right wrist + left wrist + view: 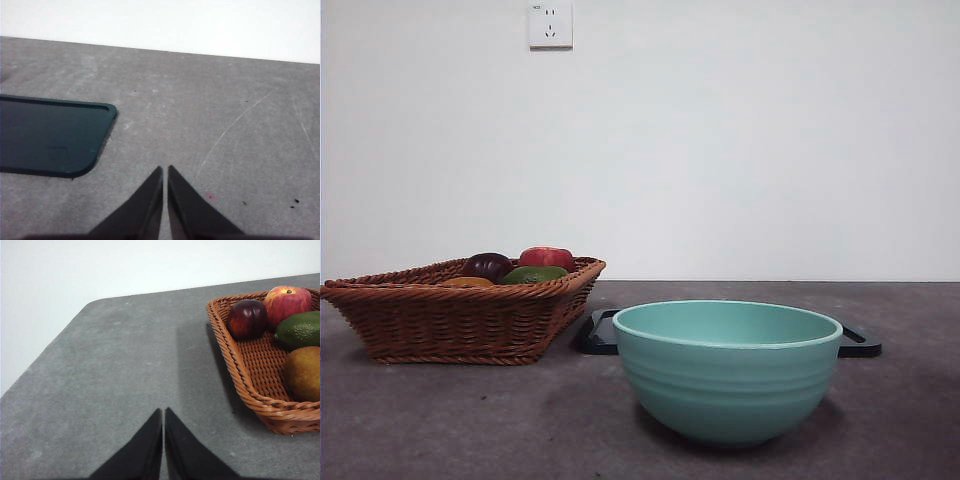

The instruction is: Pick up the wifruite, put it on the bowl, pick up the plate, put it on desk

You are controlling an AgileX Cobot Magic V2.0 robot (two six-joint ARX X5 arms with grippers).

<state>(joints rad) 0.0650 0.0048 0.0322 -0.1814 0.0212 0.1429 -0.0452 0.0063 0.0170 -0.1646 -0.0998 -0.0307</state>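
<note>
Front view: the teal bowl (727,368) is seen nearest on the desk (470,420), the black tray (860,342) just behind it, the wicker basket (460,310) of fruit off to the left. Left gripper (163,412) and right gripper (165,170) are held pressed together above the desk.

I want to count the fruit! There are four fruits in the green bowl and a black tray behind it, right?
Not quite. The bowl looks empty in the front view; the four fruits lie in the wicker basket, as the left wrist view shows. The black tray is behind the bowl.
</note>
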